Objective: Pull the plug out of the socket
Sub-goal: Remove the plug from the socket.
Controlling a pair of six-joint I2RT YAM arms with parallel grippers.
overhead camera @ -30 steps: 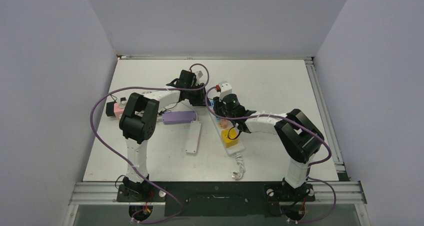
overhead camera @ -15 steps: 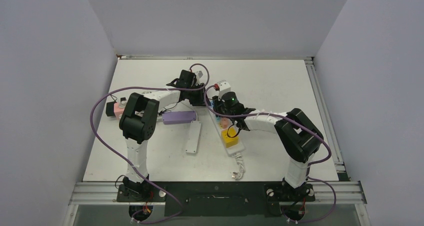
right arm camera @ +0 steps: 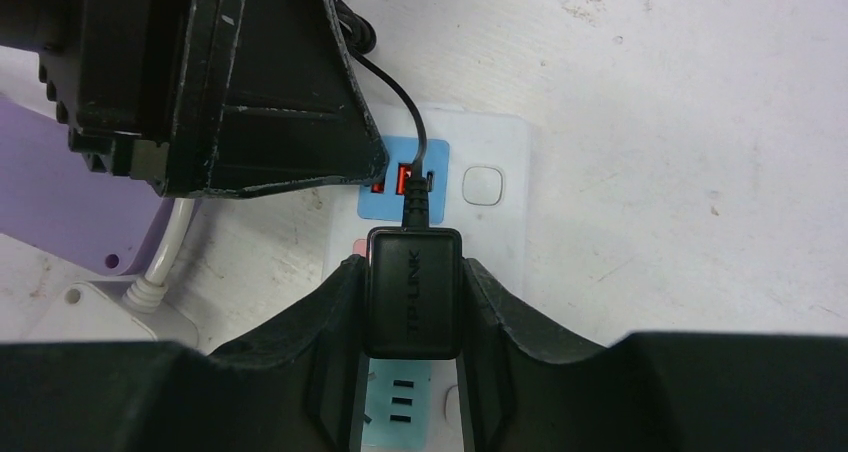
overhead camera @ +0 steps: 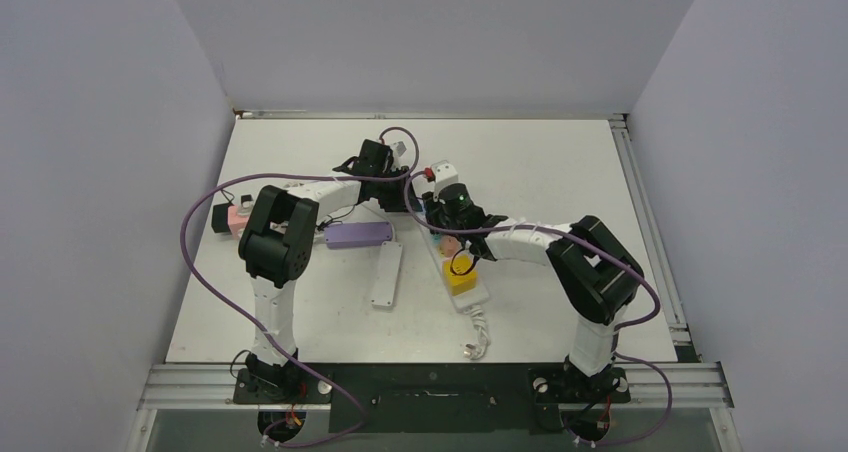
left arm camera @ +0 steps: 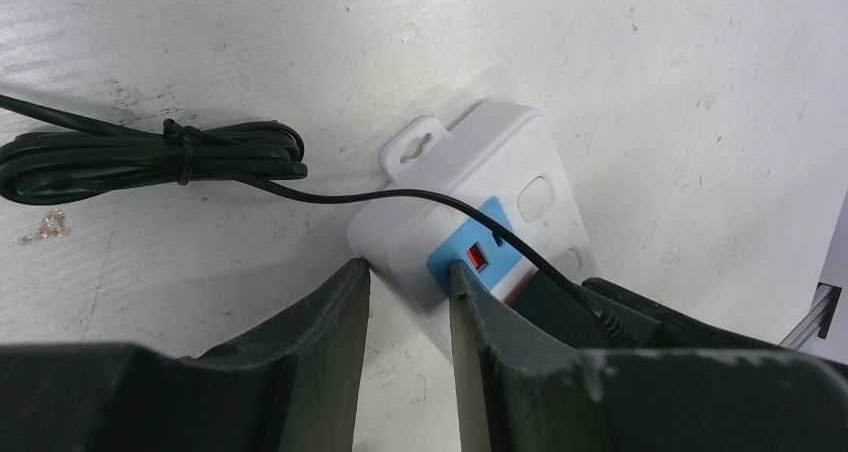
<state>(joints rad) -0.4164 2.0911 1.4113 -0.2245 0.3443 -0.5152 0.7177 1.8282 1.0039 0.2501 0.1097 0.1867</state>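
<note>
The right gripper (right arm camera: pixel 412 277) has its fingers closed snugly around the black plug (right arm camera: pixel 412 312). The plug stands on the white power strip (right arm camera: pixel 500 142), just beside the strip's blue panel (right arm camera: pixel 438 154). At that same end of the strip, the left gripper (left arm camera: pixel 408 287) is nearly closed, pinching the casing's edge. A bundled black cable (left arm camera: pixel 150 157) lies near that end.

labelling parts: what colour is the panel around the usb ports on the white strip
Light blue panel, best in right wrist view.
</note>
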